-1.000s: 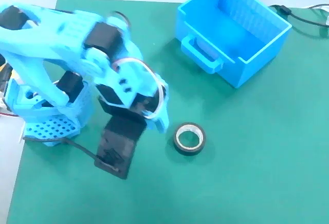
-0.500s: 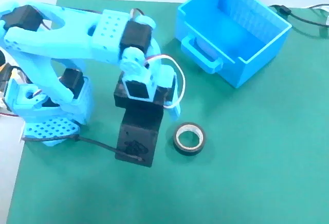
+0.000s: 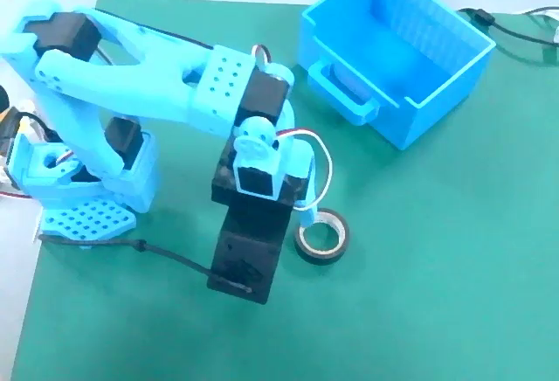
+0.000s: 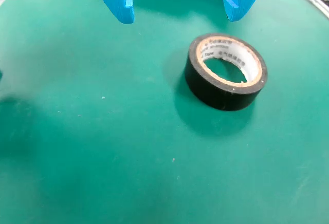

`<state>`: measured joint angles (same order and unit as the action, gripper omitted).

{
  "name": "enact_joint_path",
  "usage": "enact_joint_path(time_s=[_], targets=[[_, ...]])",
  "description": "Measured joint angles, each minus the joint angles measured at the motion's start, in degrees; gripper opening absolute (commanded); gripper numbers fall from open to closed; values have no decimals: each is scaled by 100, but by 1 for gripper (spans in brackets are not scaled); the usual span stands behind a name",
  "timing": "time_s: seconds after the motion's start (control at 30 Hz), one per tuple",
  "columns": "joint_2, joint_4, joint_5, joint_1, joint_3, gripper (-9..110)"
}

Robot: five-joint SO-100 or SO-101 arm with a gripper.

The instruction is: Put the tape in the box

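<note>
Wrist view first: the tape (image 4: pixel 226 72) lies flat on the green surface (image 4: pixel 103 147), its hole facing up and a pale printed core showing inside the black band. Beyond it, at the top edge, the two blue fingers (image 4: pixel 119 0) of the pincer (image 4: pixel 177 11) hang spread wide apart with nothing between them; the roll sits just below and a little right of the gap, touching neither finger. A strip of blue behind the fingers is probably the box, though too little shows to be sure.

From the fixed view, the arm (image 3: pixel 148 84) reaches out from its base at the left, and its black wrist block hangs over the surface just left of the tape (image 3: pixel 320 237). A pale blue finger overlaps the roll's upper left rim there. Farther back, well apart from the roll, the box (image 3: pixel 437 93) stands at the upper right with its loop handle (image 3: pixel 345 93) facing the arm. A black cable (image 3: pixel 515 33) runs behind it.
</note>
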<state>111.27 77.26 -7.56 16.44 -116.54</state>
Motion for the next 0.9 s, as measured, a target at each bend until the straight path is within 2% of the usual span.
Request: enact_joint_path(time_s=[0.23,0.57,0.9], targets=[[-26,-519,0,-35,-132,25],[-132,-1529,26,-316,-1222,25],[-703,-2048,26,-325,-1257,25]])
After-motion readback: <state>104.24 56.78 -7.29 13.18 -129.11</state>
